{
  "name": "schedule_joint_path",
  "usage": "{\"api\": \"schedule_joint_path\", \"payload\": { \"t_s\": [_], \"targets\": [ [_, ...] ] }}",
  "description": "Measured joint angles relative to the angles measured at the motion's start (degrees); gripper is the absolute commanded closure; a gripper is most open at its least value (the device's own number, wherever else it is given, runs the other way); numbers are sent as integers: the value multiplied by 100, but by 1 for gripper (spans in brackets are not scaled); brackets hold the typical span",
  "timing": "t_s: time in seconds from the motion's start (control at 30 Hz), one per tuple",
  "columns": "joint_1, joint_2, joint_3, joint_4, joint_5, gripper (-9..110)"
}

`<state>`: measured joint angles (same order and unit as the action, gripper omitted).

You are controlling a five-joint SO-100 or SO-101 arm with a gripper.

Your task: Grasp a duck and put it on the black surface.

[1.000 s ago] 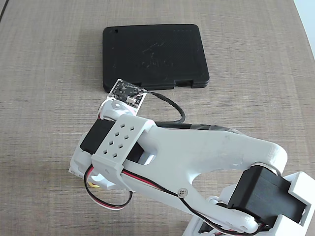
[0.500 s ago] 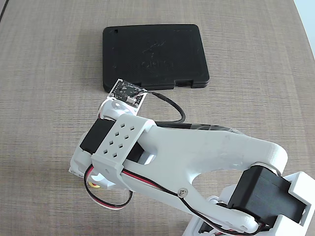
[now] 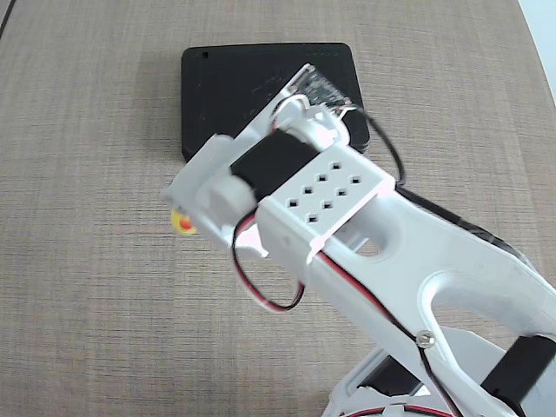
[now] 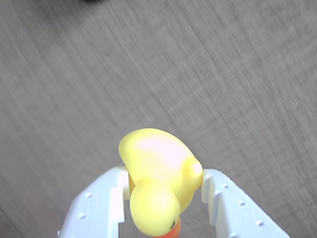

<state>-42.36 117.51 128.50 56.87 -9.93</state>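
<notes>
A tiny yellow duck [image 4: 157, 181] sits pinched between the two white fingers of the gripper [image 4: 163, 191], seen close up in the wrist view: one finger [image 4: 101, 203] presses its left flank, the other finger [image 4: 233, 206] its right, the jaws closed only as far as the toy's body allows, with a sliver of orange beak showing at the bottom edge of the picture. Beneath the duck the woven grey-brown table [image 4: 237, 74] is streaked with blur, and the toy appears clear of it, though how high cannot be told. From the fixed view, reading left to right, a small spot of yellow and orange, the duck [image 3: 183, 222], peeks out at the left edge of the white gripper [image 3: 195, 213], over bare table [image 3: 78, 174] and just off the near left corner of the black surface [image 3: 221, 82]. That black surface, a matte slab with rounded corners, lies flat at the top centre of the fixed view, its right half largely hidden by the arm [image 3: 365, 234]. The arm, white with a perforated bracket and red, black and white wires [image 3: 261, 295] looping beneath it, slants across the slab down to the lower right corner, where its base leaves the picture.
</notes>
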Motion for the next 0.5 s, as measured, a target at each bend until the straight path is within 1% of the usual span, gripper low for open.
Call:
{"api": "schedule_joint_path", "payload": {
  "t_s": [0.23,0.37,0.5],
  "targets": [
    [1538,246,-826,0,0,89],
    [1872,-290,-1406,-70,0,89],
    [1969,-1125,-1775,-510,9,89]
  ]
}}
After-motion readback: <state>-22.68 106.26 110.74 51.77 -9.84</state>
